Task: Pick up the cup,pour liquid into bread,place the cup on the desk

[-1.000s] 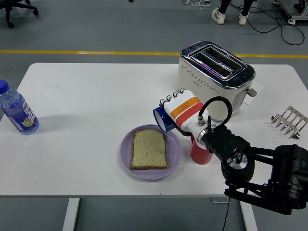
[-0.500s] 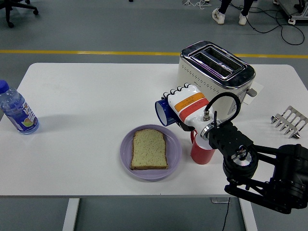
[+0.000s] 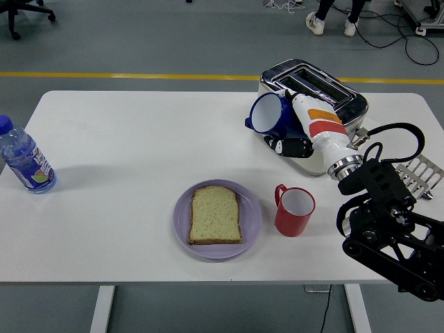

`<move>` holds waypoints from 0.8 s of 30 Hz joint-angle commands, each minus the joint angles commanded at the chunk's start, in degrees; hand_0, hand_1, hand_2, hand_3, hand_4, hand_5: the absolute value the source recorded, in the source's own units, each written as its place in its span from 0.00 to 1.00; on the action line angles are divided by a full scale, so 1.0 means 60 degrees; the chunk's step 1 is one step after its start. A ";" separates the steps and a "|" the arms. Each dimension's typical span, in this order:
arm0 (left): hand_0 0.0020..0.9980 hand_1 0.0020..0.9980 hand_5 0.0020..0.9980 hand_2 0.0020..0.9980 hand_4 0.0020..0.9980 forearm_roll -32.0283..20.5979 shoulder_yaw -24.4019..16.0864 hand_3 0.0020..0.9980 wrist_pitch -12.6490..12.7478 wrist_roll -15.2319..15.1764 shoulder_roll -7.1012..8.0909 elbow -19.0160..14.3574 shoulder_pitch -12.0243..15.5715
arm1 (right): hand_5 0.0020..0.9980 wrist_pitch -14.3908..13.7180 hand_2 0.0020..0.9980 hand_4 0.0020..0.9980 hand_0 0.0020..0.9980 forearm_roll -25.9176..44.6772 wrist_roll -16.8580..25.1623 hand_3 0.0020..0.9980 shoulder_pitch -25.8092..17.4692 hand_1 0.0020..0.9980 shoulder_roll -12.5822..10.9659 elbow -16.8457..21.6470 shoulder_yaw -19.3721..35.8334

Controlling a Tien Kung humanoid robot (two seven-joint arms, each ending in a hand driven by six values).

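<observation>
blue cup [image 3: 268,114] in right hand [image 3: 300,128]

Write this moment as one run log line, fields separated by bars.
phase: after pour | right robot hand: holds blue cup, tilted, raised before toaster | bread: on purple plate | red cup: upright on table

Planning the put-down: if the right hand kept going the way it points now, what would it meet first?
The right hand, holding the blue cup, points up-left. That way looks free across bare table; depth is unclear.

bread [image 3: 216,214] on plate [image 3: 252,225], mug [image 3: 293,209] right, toaster [image 3: 312,104] behind, bottle [image 3: 25,158] far left
</observation>
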 joint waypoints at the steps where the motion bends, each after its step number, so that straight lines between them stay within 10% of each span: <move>1: 0.64 0.65 0.84 0.66 0.33 0.0004 -0.0008 0.56 0.0000 0.0000 0.0002 0.0000 -0.0003 | 0.00 -0.0110 0.59 0.56 0.62 0.0372 0.0224 0.58 -0.0125 0.53 -0.0015 0.0052 0.0240; 16: 0.64 0.65 0.84 0.66 0.33 0.0081 -0.0044 0.55 0.0005 -0.0001 0.0016 0.0006 -0.0026 | 0.00 -0.0774 0.58 0.55 0.56 0.6301 0.2501 0.58 -0.1965 0.50 -0.0145 0.0176 0.2291; 24: 0.64 0.65 0.84 0.66 0.32 0.0111 -0.0008 0.55 0.0009 -0.0006 0.0008 -0.0001 0.0001 | 0.00 -0.0774 0.57 0.53 0.56 0.6545 0.4208 0.58 -0.2874 0.49 -0.0107 -0.0361 0.2858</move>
